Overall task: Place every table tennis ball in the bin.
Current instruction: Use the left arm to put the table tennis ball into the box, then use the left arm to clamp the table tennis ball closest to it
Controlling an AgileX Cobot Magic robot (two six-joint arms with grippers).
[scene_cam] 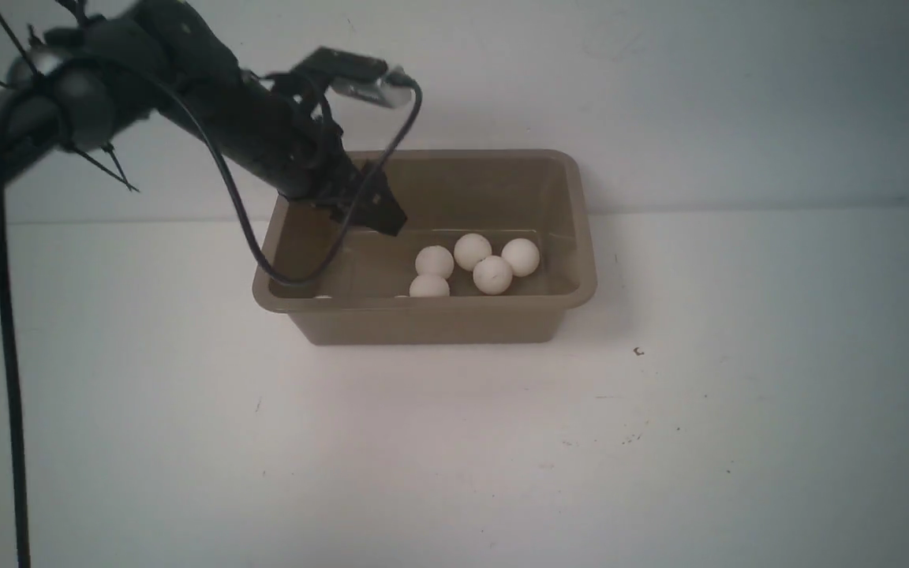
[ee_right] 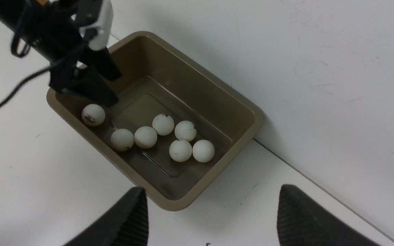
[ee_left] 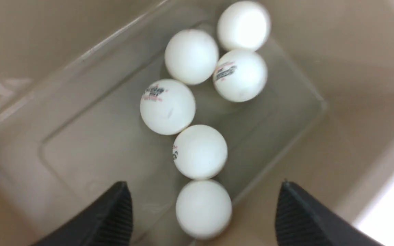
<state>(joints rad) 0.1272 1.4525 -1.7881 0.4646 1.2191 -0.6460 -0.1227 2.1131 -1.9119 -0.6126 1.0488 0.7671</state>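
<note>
Seven small matte cream-white table tennis balls [ee_right: 163, 124] lie inside the rectangular taupe plastic bin [scene_cam: 431, 325] on the white surface [scene_cam: 454, 457]. Six cluster on the bin's floor; one sits apart in a corner, possibly touching the bin's wall. The left tool [scene_cam: 382, 214] hangs over that end of the bin, spread wide, holding nothing. The right tool [ee_right: 212, 191], outside the bin, gapes wide too, empty.

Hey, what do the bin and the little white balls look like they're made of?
The bin looks like moulded plastic, taupe, smooth with a slight sheen: soft reflections on its floor, rounded corners, flared rim. The table tennis balls look like hard plastic, matte cream-white with small printed marks; the exact plastic cannot be told.
</note>
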